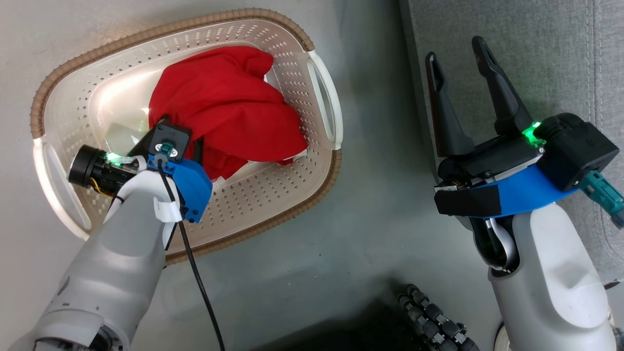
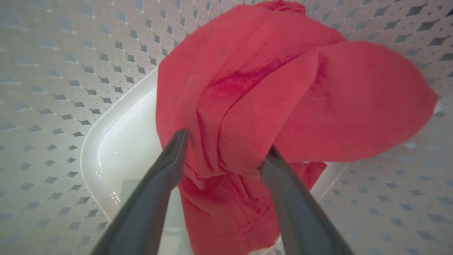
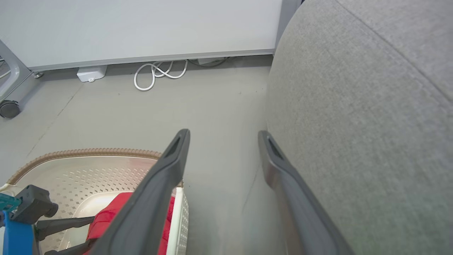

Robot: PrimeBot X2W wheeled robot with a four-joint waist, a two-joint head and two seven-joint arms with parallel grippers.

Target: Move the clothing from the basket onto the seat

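Reaches down into the cream basket (image 1: pixel 273 200) with left gripper (image 2: pixel 224 141) spread wide astride a raised fold of red clothing (image 2: pixel 269 88), nothing pinched yet, apparently lining up a grab, while poising right gripper (image 1: pixel 456 48) open and empty beside the grey seat (image 1: pixel 536 58).

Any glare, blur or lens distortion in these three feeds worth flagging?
Head view: hot glare on the basket floor, elsewhere sharp. Left wrist view: the red garment looks soft and washed out, the fingers of the left hand are blurred, and the perforation rows bow from the wide lens. Right wrist view: the fingers of the right hand blur toward the bottom edge; the seat weave is crisp.
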